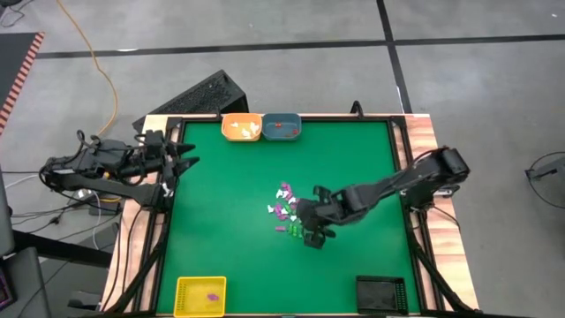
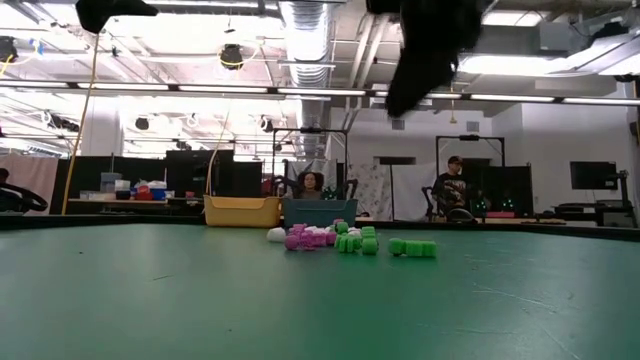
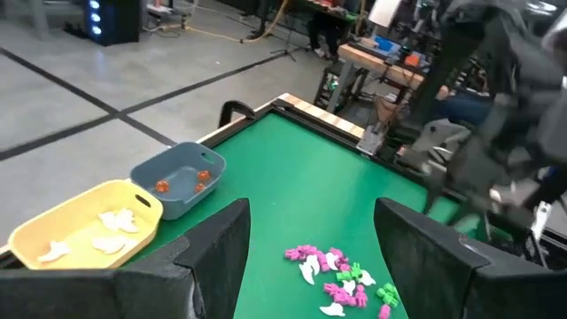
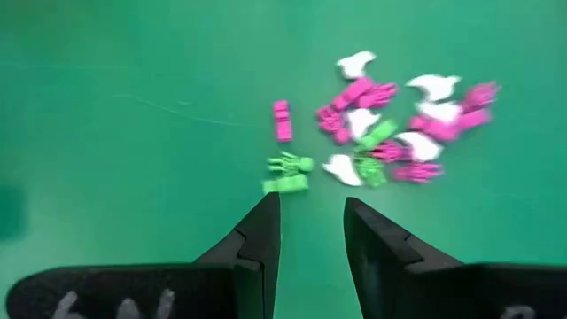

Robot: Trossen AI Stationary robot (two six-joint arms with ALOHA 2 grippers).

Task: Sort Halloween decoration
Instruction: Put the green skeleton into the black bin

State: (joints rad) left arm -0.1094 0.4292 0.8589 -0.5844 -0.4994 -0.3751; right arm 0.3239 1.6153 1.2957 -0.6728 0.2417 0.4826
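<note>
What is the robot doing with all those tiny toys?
It is sorting them by color. The right gripper, open and empty, hovers by the pile of trinkets mid-table. White ones already lie in the orange tray, orange-red ones in the blue tray, purple ones in the yellow tray. The left gripper waits open at the table's edge.

The Halloween decoration (image 1: 287, 210) is a loose heap of tiny plastic trinkets lying near the middle of the green worktop (image 1: 229, 203). Purple pieces (image 4: 354, 93), white ghost-like pieces (image 4: 434, 86) and green skeleton-like pieces (image 4: 289, 164) lie mixed, some touching, some just apart. A few green ones (image 2: 412, 247) sit slightly off to one side of the heap. All rest flat on the surface. Other white pieces (image 3: 111, 221), orange-red pieces (image 3: 200, 176) and purple pieces (image 1: 212, 296) lie in trays.
</note>
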